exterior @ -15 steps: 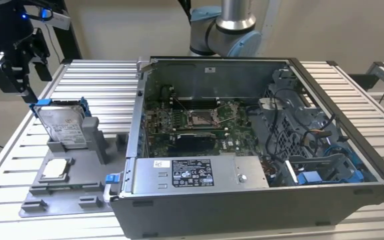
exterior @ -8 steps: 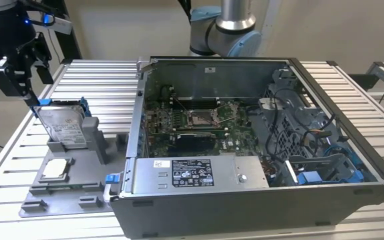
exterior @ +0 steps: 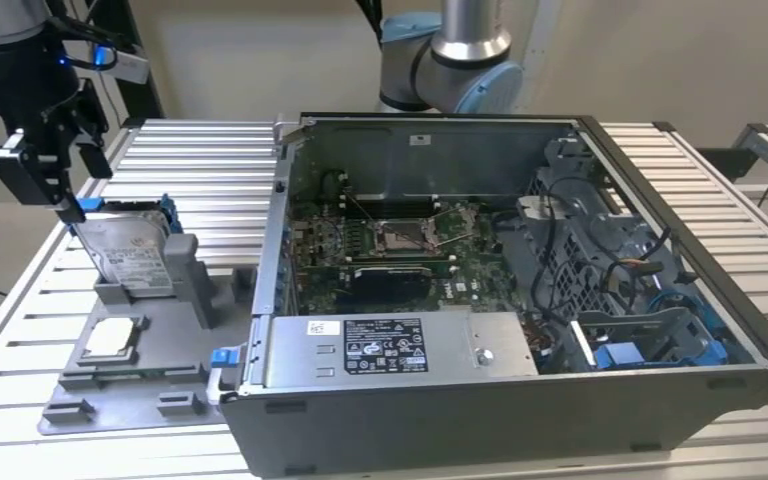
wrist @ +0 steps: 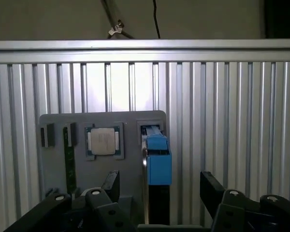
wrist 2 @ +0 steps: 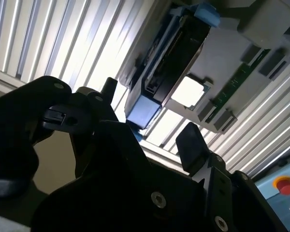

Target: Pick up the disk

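Observation:
The disk stands on edge in a grey holder, silver with a white label and a blue frame. My gripper hangs at its upper corner on the exterior view's left. In both wrist views the gripper is open. Its two black fingers stand on either side of the disk's blue top edge. Whether a finger touches the disk I cannot tell.
The grey fixture plate also carries a square silver chip and a green memory stick. An open computer case stands close on the exterior view's right. Slatted aluminium table lies all around. A red button sits nearby.

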`<state>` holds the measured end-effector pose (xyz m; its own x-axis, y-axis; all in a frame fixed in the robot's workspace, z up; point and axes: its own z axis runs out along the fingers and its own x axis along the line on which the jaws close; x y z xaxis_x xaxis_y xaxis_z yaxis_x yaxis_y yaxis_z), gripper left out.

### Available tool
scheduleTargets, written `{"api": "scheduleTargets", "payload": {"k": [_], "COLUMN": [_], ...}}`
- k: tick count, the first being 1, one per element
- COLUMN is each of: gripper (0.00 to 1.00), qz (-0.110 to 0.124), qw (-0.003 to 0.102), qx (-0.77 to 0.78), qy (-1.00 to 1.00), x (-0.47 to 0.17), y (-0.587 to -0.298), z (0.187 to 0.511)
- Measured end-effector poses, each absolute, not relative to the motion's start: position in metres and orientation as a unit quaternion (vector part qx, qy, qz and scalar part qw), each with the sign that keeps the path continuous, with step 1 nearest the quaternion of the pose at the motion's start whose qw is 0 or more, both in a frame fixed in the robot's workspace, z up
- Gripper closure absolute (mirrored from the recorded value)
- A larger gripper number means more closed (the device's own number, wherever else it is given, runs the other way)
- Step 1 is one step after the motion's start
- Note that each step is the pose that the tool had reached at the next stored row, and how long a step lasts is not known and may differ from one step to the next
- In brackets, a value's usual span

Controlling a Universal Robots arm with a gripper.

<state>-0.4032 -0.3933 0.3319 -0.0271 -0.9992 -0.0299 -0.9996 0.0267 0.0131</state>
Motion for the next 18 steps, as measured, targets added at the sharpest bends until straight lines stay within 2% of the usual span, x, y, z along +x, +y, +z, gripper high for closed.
{"api": "scheduleTargets", "payload": {"k": [18], "gripper": [0.00], "qz": [0.014], "qw": [0.010], "qx": [-0.698], "qy": [0.716], "x": [-0.403], "y": [-0.393], "z": [0.299]}}
